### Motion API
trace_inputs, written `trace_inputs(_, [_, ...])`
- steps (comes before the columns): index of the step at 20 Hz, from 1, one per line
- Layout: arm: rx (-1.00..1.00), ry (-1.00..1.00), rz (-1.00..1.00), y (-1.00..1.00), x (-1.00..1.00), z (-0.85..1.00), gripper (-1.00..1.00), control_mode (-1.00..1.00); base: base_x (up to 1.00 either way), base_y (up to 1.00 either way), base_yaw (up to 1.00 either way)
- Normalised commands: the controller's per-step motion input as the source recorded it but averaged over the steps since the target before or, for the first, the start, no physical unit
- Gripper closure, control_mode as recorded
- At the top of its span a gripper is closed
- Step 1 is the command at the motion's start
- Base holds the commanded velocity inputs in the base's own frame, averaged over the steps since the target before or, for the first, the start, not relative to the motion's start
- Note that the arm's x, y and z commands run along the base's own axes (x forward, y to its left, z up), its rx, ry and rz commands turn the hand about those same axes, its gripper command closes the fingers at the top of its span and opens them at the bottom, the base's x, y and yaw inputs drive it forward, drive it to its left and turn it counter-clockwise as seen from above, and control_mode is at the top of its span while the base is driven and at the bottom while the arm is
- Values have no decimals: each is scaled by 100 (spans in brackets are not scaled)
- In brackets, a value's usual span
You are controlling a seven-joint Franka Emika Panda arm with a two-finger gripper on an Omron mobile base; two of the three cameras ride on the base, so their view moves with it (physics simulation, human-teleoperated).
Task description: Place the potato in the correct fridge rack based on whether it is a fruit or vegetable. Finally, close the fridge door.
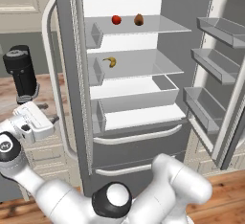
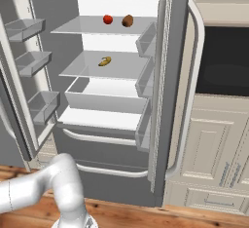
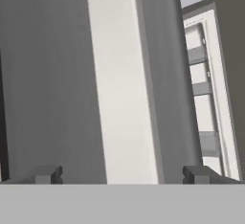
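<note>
We find the small brown oval potato (image 1: 139, 19) resting on the uppermost pale translucent fridge rack (image 1: 162, 27) just beside a round red fruit (image 1: 116, 19), a yellow banana (image 1: 110, 61) one shelf lower, and the end effector (image 3: 122, 174) spread wide, holding nothing, facing the grey fridge door (image 3: 124, 74).

Potato (image 1: 139, 19) dull matt brown – fridge rack (image 1: 158, 25) smooth translucent pale grey – floor (image 2: 146, 212) wood.

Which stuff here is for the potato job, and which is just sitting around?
For the job: potato, top fridge rack, open fridge door, gripper with jaws apart.
Just sitting around: red fruit, banana, black coffee machine.
</note>
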Motion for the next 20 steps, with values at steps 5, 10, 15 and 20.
trace_inputs(5, [0, 0, 0, -41, 0, 0, -100, -100, 0, 0, 0])
trace_inputs(10, [0, 0, 0, -65, 0, 0, -100, -100, 0, 0, 0])
trace_inputs(15, [0, 0, 0, -66, 7, 0, -100, -100, 0, 0, 0])
trace_inputs(20, [0, 0, 0, -66, 18, 0, -100, -100, 0, 0, 0])
